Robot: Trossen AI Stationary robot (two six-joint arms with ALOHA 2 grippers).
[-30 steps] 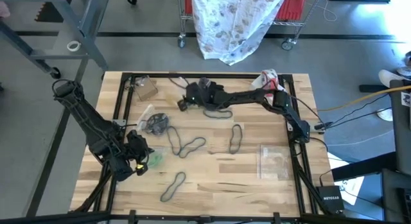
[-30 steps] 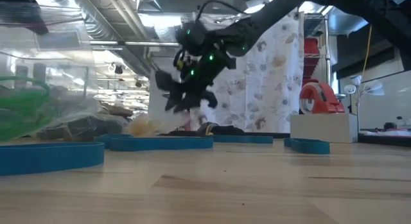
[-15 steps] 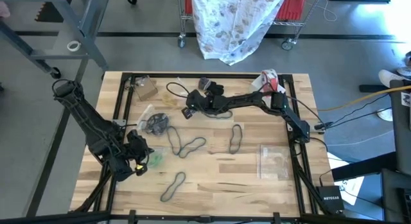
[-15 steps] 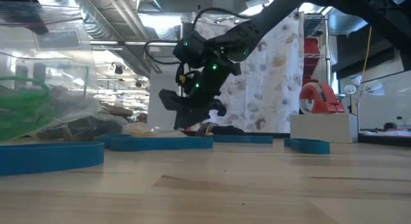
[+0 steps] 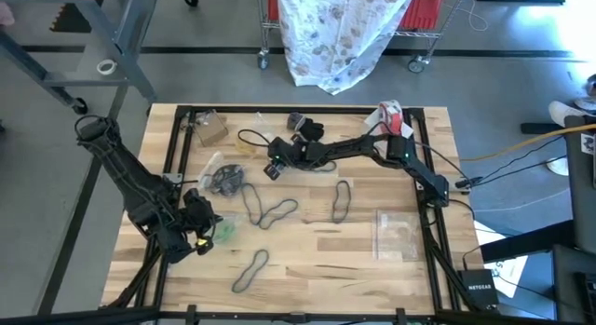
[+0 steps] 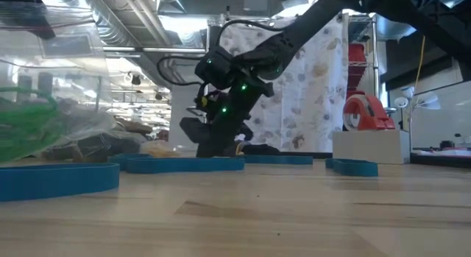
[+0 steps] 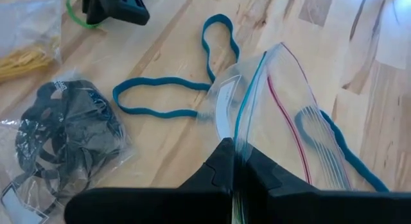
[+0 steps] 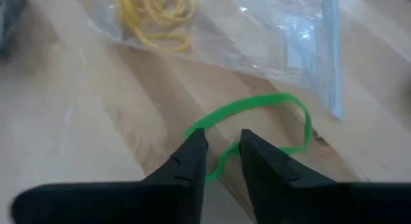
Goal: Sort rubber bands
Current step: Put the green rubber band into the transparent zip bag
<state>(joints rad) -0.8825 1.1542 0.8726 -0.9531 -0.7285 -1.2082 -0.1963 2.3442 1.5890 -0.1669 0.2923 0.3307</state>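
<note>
My right gripper (image 5: 273,167) is low over the far middle of the table. Its fingers are slightly open and stand on either side of the near end of a green rubber band (image 8: 257,121) that lies flat on the wood. I cannot tell whether they touch it. My left gripper (image 5: 200,227), at the near left, is shut on a clear zip bag (image 7: 282,102) holding green bands (image 6: 22,124). Several teal bands (image 5: 279,211) lie on the table's middle. My left gripper pinches the clear bag between its two fingers at the edge with the zip strip (image 7: 239,137), several layers together. The bag spreads away from the fingertips, and is held up off the table.
A bag of black bands (image 5: 226,179) lies left of middle, and a bag of tan bands (image 8: 154,12) lies at the far left. An empty clear bag (image 5: 399,234) lies at the right. A red-and-white tape roll (image 5: 391,115) stands at the far right. Black frame rails edge the table.
My right gripper has come down from above the table to the wood and moved a little toward the near edge, ending at the green band. My left gripper and its bag have kept still.
</note>
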